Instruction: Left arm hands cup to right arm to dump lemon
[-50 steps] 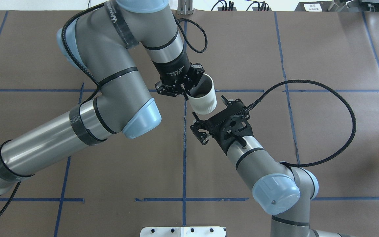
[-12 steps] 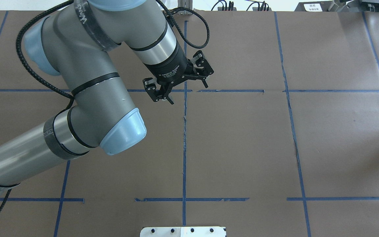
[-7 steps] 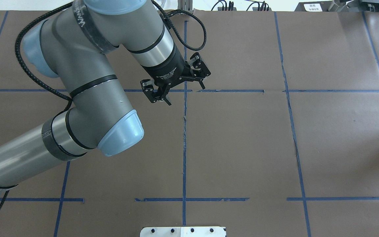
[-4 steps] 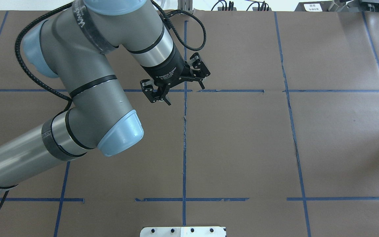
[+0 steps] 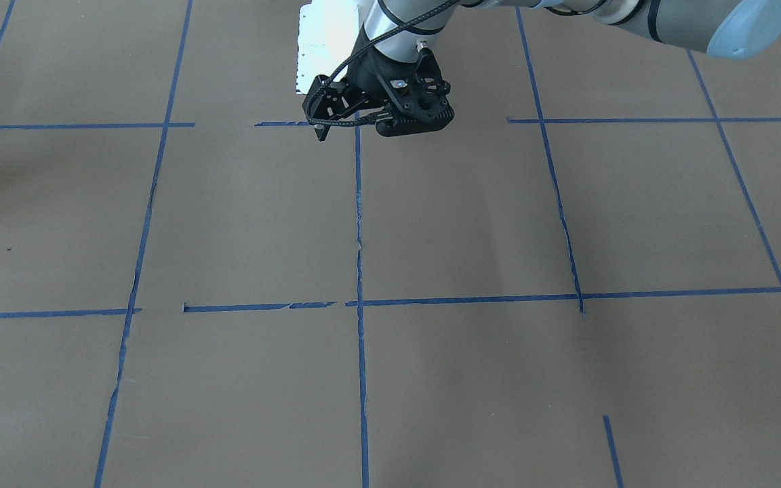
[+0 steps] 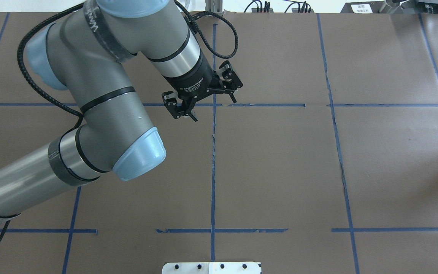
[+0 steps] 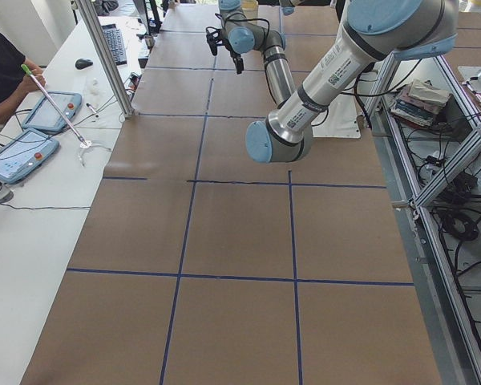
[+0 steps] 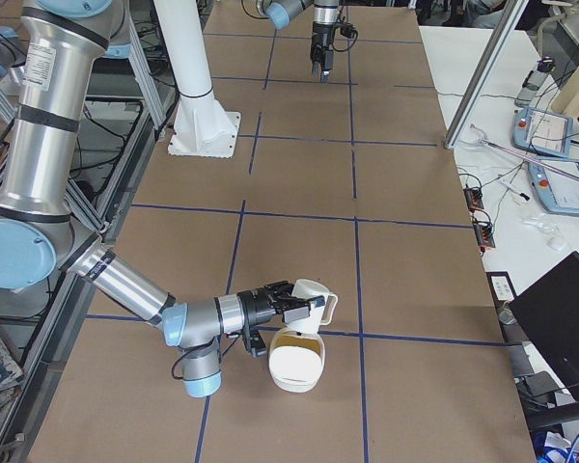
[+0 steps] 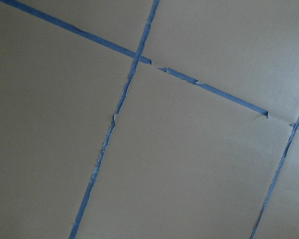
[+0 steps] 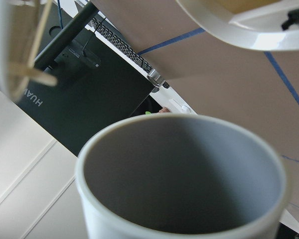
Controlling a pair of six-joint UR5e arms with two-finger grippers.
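Where the overhead camera looks down, the left arm [image 6: 101,114] reaches in over the brown tabletop [image 6: 375,160]. The left tool [image 6: 215,110] hangs there with its two fingers spread wide and nothing between them, above a crossing of the blue tape lines [image 6: 213,171].

From the front, the left tool sits near the top edge beside the middle tape line, holding nothing.

From the left end, the left arm's elbow is large and near. Its tool is small and far down the tabletop, pointing downward.

From the right end, the right arm [image 8: 125,283] stretches low over the near part of the tabletop. The right tool [image 8: 294,307] meets the white cup [image 8: 312,291], which hangs just above a white bowl [image 8: 294,371]. The bowl's inside looks yellowish, but whether that is the lemon cannot be told. This view does not show how the right tool's fingers stand.

On the left wrist, only tabletop and torn tape lines show, and no fingers.

On the right wrist, the cup's grey mouth fills the lower frame with nothing visible inside. The bowl's white rim curves across the top, yellowish within.
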